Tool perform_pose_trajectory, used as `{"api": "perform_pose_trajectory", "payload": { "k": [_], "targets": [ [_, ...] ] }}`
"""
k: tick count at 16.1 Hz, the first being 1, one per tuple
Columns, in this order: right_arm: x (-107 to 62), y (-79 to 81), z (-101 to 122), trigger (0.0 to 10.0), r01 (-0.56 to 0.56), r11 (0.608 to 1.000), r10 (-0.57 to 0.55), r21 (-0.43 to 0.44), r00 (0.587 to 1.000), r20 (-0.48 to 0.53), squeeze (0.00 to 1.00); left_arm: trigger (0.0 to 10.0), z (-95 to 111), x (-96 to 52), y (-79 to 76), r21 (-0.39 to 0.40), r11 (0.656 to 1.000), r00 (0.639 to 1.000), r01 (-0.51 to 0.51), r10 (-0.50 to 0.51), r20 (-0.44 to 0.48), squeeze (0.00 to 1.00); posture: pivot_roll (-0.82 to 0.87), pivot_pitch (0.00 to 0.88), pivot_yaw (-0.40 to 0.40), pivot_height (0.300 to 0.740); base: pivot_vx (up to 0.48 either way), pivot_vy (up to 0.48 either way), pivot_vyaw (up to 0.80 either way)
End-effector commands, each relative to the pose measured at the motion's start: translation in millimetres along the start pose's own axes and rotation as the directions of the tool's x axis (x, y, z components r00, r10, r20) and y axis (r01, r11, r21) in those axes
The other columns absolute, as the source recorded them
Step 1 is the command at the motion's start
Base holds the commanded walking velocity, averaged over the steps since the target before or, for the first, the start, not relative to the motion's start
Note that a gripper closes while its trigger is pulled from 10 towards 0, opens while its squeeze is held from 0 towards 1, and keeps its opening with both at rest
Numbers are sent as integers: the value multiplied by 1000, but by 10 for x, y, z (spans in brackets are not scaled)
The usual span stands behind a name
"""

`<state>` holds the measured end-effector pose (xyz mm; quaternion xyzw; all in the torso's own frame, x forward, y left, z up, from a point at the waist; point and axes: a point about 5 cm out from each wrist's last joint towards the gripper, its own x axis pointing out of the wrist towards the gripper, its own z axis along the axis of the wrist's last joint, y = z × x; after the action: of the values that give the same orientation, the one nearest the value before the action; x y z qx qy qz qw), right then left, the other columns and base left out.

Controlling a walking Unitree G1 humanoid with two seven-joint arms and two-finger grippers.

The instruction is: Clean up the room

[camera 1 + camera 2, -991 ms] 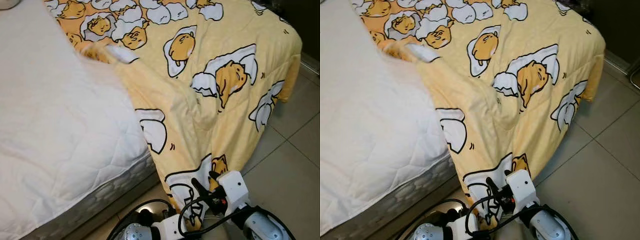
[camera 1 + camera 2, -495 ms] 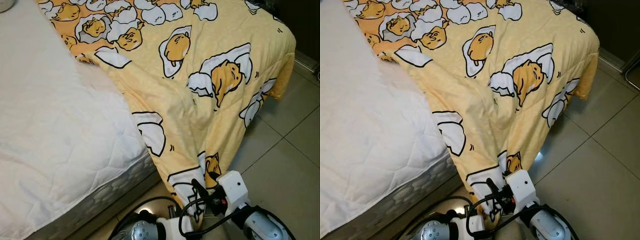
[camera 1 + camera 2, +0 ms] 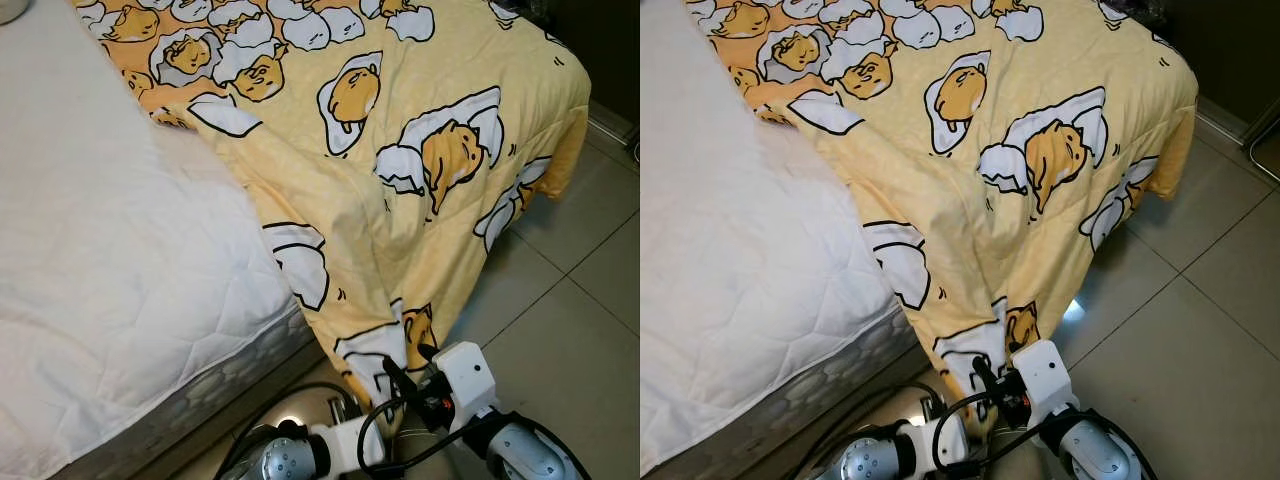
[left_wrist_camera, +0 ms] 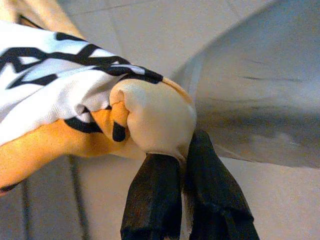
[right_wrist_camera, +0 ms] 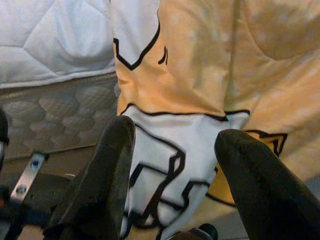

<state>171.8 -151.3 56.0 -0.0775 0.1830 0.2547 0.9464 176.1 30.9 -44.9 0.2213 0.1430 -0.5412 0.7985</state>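
Left wrist view puts us right on the action: the left gripper (image 4: 182, 150) has its two black fingers (image 4: 150, 195) pinched tight on a bunched corner of the blanket (image 4: 75, 95), yellow cloth with white and black print bulging out just past the tips, grey floor tiles (image 4: 165, 30) behind it.

From the head camera, the blanket (image 3: 400, 180) covers the right side of the bed and spills over the bed's near right corner, hanging down toward the floor (image 3: 570, 310). Its lowest hanging corner ends at the two arms at the bottom of the picture. The left side of the bed is bare white quilted mattress (image 3: 110, 290), with its grey patterned side wall (image 3: 210, 385) showing along the near edge.

Over to the right wrist view: the right gripper (image 5: 177, 150) stands wide, its fingers (image 5: 107, 180) spread apart with the hanging blanket (image 5: 200, 75) just beyond them, the white printed patch framed between the two tips. Whether they touch the cloth I cannot tell. The mattress edge (image 5: 55, 40) sits beside the cloth there.

In the head camera the right gripper (image 3: 410, 368) sits just beside the blanket's lowest corner, low at the bed's near corner.
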Motion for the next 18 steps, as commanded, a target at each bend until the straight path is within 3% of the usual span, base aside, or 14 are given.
{"api": "perform_pose_trajectory", "payload": {
  "k": [1,2,6,8,13,14,16,17,18],
  "targets": [
    [-8,38,-41,10000,-19,1000,19,14,1000,-10,0,10000,-46,-7,-22,-56,997,999,-46,45,-23,741,-337,228,91,723,0,0,0],
    [-8,36,-41,10000,-20,1000,20,14,1000,-10,0,10000,-47,-7,-17,-57,997,999,-48,47,-26,1000,-335,229,89,723,0,0,0],
    [1,40,-53,10000,-22,1000,22,14,1000,-14,0,10000,-187,-106,-34,-64,997,996,-48,43,-80,1000,-335,228,92,723,0,0,0],
    [17,21,-58,10000,-15,1000,15,16,1000,-13,0,10000,-383,-325,3,-88,991,989,-103,92,-119,1000,-326,219,101,723,0,0,0],
    [84,15,-52,10000,-21,1000,21,15,1000,-5,0,10000,-650,-652,10,-91,982,968,-168,147,-201,1000,-297,205,101,723,0,0,0],
    [109,7,-45,10000,-21,1000,21,13,1000,1,0,10000,-708,-733,57,-113,969,955,-220,191,-225,1000,-293,197,102,723,0,0,0],
    [176,-30,-38,10000,-13,1000,13,9,1000,12,0,10000,-772,-871,208,-181,921,922,-346,299,-246,1000,-275,163,112,723,0,0,0],
    [321,-82,56,10000,11,1000,-11,6,998,57,0,10000,-780,-1052,524,-285,767,817,-575,519,-253,1000,-251,97,131,723,0,0,0],
    [351,-92,75,10000,16,1000,-16,5,998,66,0,10000,-779,-1084,579,-305,731,792,-610,554,-256,1000,-251,97,131,723,0,0,0]
  ]
}}
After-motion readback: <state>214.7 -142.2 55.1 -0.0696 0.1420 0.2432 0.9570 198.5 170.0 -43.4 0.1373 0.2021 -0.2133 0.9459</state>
